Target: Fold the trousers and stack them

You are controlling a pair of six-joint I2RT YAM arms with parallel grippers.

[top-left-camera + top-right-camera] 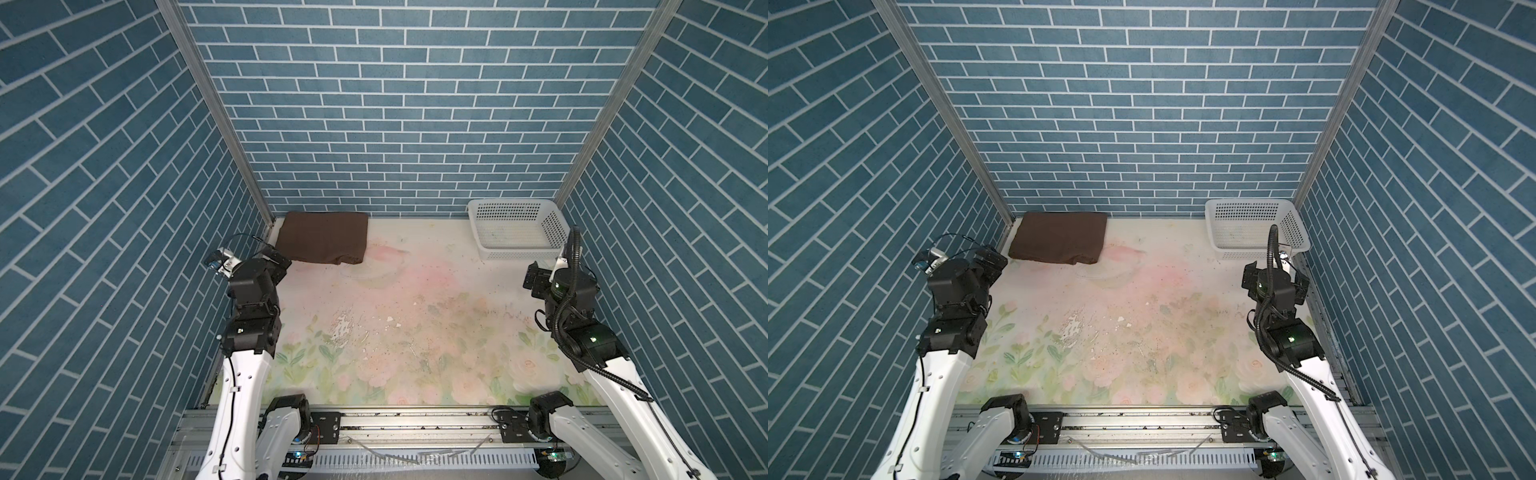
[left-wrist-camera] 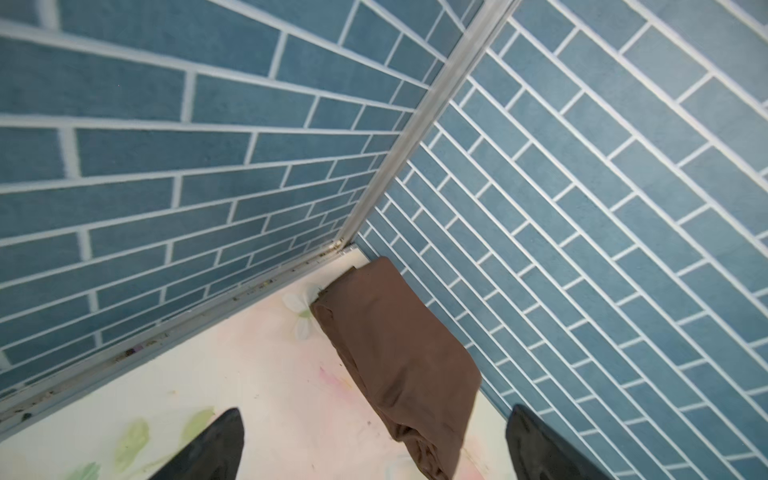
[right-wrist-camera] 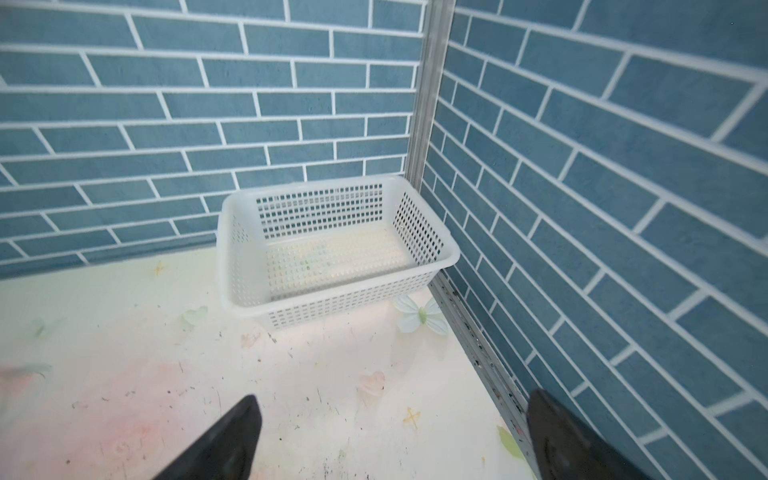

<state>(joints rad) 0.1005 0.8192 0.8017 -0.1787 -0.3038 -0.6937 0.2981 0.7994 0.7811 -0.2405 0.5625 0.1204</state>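
The trousers (image 1: pixel 322 237) (image 1: pixel 1059 239) lie folded into a dark brown rectangle in the back left corner of the table, against the back wall. My left gripper (image 1: pixel 277 255) (image 1: pixel 990 257) hovers just in front of the fold's near left corner. In the left wrist view the left gripper (image 2: pixel 374 415) is open, its black fingers wide apart, and the trousers (image 2: pixel 395 353) stretch away ahead of them, untouched. My right gripper (image 1: pixel 561 266) (image 1: pixel 1276 268) (image 3: pixel 392 397) is open at the right side of the table, with only bare table between its fingers.
A white perforated basket (image 1: pixel 517 249) (image 1: pixel 1258 249) (image 3: pixel 332 307) with nothing in it stands in the back right corner, just beyond the right gripper. Blue brick-patterned walls close in the back and both sides. The floral table top (image 1: pixel 415 316) is scuffed.
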